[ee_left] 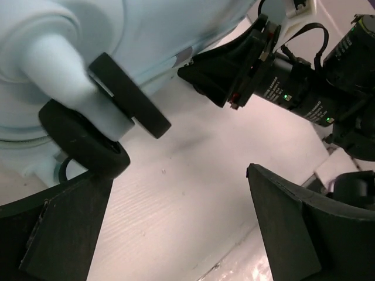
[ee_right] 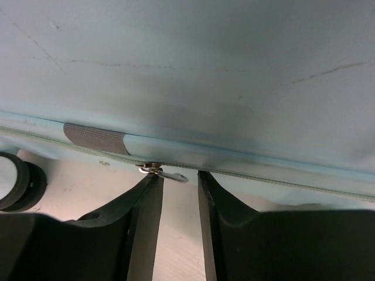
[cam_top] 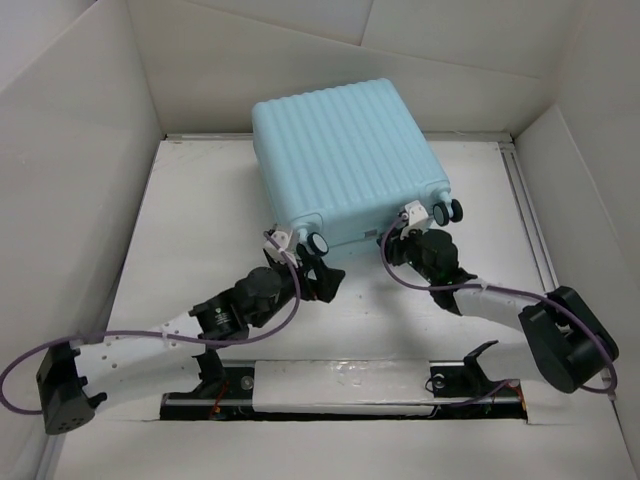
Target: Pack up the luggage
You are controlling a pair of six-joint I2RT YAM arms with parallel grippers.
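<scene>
Closed aqua luggage lies on a table. The left pincer gapes wide, empty, beside a wheel. The right pincer, narrowly parted, has its tips at the zipper pull.

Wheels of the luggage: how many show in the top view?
2 twin wheels: a left one and a right one, both at the near edge of the luggage. Others may be hidden.

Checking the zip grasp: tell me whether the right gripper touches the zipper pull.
Cannot tell. In the right wrist view the zipper pull lies at the fingertips of the right gripper, neither gap nor contact plain; the top view hides it.
</scene>
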